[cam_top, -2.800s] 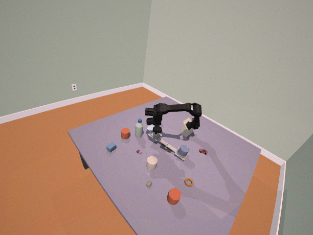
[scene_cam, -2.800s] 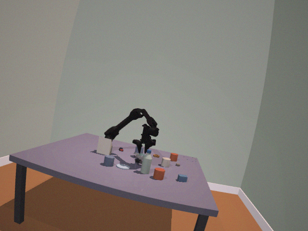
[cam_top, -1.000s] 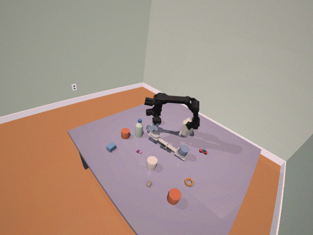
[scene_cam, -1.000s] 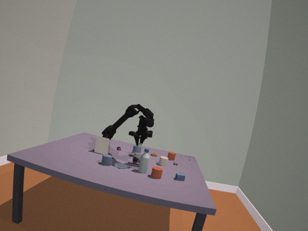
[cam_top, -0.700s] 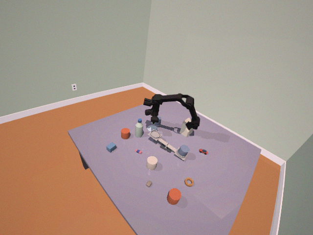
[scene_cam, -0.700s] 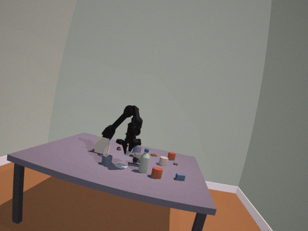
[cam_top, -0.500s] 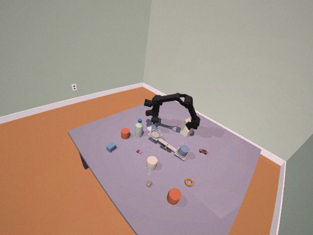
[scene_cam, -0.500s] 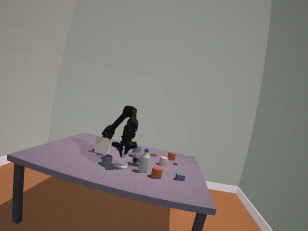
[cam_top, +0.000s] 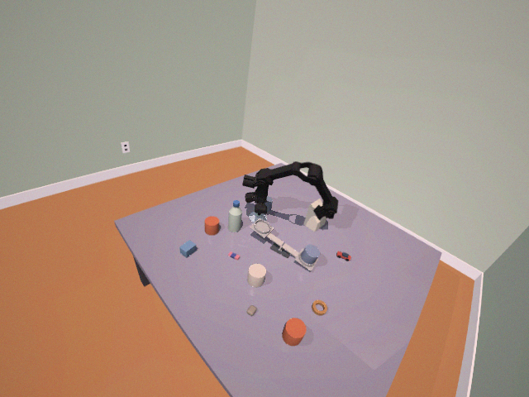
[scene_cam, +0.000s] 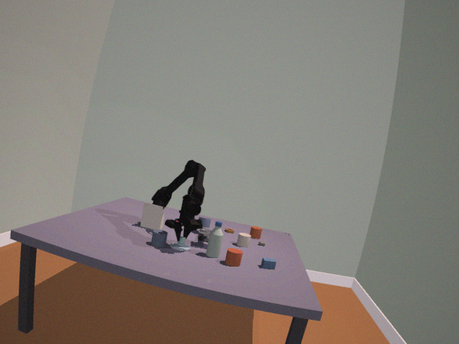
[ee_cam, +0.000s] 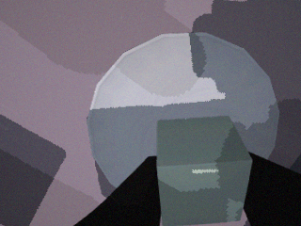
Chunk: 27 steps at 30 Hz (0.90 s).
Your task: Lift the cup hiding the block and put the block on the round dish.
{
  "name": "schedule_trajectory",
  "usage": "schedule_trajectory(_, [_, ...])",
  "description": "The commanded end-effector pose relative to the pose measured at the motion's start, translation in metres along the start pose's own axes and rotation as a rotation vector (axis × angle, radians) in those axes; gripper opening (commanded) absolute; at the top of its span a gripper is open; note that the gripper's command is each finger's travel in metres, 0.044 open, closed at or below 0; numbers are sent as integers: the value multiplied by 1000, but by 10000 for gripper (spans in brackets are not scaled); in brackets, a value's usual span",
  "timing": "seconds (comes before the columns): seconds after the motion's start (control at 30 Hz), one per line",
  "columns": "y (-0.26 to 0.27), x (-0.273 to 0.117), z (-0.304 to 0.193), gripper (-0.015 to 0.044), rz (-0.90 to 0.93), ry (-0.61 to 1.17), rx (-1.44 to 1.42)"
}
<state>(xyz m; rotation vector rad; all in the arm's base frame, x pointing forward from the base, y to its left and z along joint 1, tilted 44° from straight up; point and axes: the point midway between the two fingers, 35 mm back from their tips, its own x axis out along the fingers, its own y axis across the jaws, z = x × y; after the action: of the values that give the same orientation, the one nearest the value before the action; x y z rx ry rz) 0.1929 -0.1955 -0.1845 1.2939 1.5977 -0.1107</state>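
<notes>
My gripper points down and is shut on the green block. The block is over the pale round dish, low and close to its surface; whether it touches is not clear. In the wrist view it covers the dish's lower right part. One blue-grey cup stands on the table beside the dish, not above it. The other cup stands on the lowered far end of the balance. The near end's ringed pan is empty.
A pale green bottle and an orange cylinder stand near the dish. A cream upright box is by the arm's base. A cream cylinder and an orange ring lie farther off.
</notes>
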Motion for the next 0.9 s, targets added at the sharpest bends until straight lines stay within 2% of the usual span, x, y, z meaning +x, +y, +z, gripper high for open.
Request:
schedule_trajectory(0.0, [1, 4, 0, 0, 5, -1, 4])
schedule_trajectory(0.4, [1, 21, 0, 0, 6, -1, 4])
schedule_trajectory(0.87, [1, 16, 2, 368, 0, -7, -4])
